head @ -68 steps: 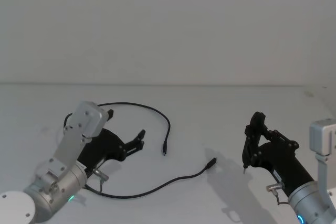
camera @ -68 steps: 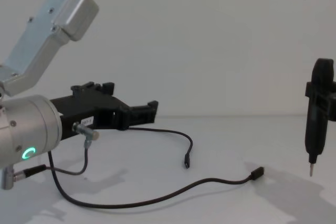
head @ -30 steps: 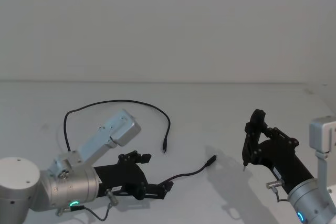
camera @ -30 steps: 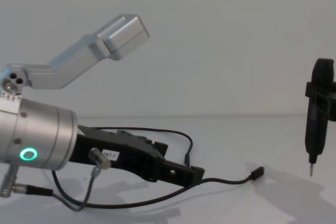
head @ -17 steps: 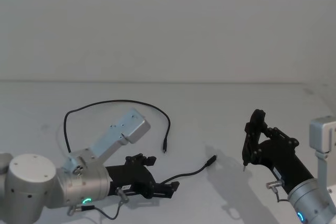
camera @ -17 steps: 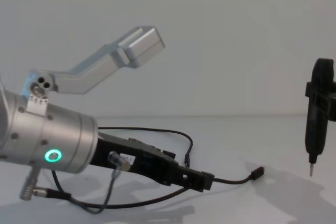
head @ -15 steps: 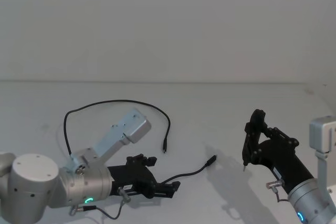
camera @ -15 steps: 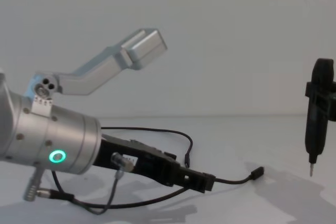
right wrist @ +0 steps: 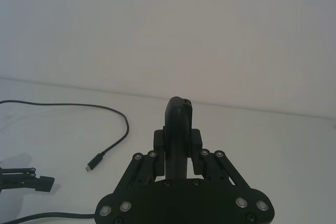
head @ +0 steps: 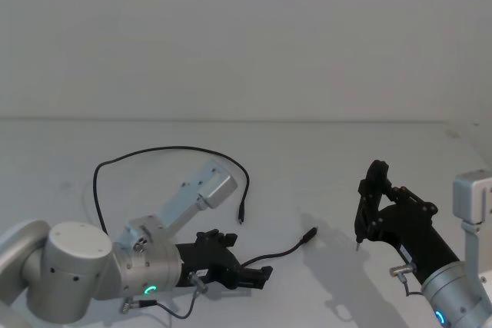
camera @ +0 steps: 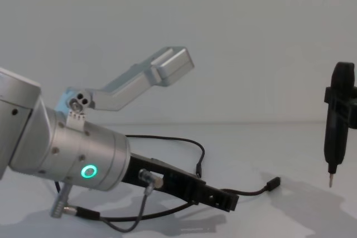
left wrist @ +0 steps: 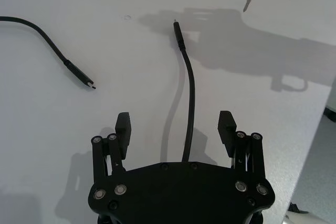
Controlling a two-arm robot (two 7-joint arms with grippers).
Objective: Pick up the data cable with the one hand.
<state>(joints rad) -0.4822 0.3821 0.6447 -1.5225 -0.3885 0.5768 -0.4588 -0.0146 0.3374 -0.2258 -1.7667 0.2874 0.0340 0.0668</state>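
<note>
The data cable [head: 192, 149] is a thin black cord looping across the white table, one plug [head: 241, 220] at mid-table and the other plug [head: 310, 234] further right. My left gripper [head: 260, 275], flat and black on a silver cylinder with a green ring, sits low over the cord's front run. In the left wrist view this gripper [left wrist: 175, 125] is open, with the cable [left wrist: 188, 93] running between its fingers [left wrist: 123, 127], untouched. From the chest, the left gripper [camera: 226, 200] points toward the plug [camera: 273, 183]. My right gripper [head: 374, 205] stays at the right, shut on a black pointed tool [camera: 337, 121].
The white table [head: 323, 151] ends at a pale wall behind. The tool's pale tip [left wrist: 245, 7] hangs just above the table, beyond the nearer plug. The left arm's silver elbow link [camera: 150, 73] rises above the cable.
My left gripper swung from the cable's left loop to the right and down, reaching forward until the cord's front run lies between its open fingers. The right arm has not moved.
</note>
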